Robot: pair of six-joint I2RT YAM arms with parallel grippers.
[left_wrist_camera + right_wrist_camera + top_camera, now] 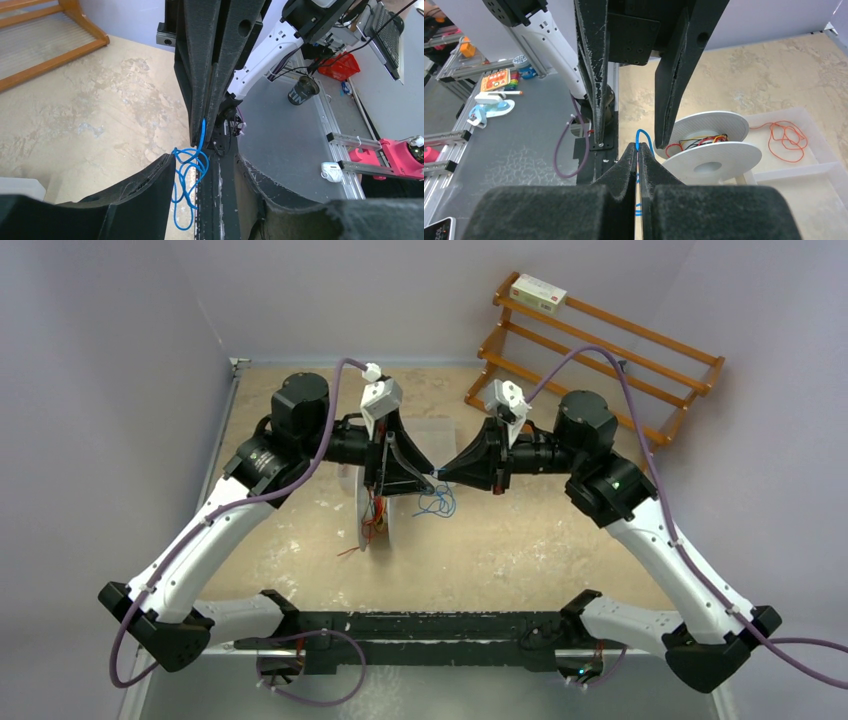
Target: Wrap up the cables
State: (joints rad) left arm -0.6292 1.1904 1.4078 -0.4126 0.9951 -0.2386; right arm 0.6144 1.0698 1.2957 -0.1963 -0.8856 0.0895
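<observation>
My right gripper (441,473) is shut on the blue cable (437,502), a thin strand whose loose loops hang below the fingertips. The right wrist view shows the pinch (638,149), with the blue cable (642,136) arching out of the tips. My left gripper (402,483) is open and faces the right one tip to tip. In the left wrist view (205,156) the blue loops (186,175) hang between its fingers, against the left fingertip (167,165). A white spool (711,150) holding red and yellow wires stands below. A red-orange cable (787,140) lies in a clear tray (824,172).
A wooden rack (600,345) with a small box (538,292) stands at the back right. One loose red wire (350,552) lies on the tan table beside the spool (376,525). The arms' purple hoses arch over both wrists.
</observation>
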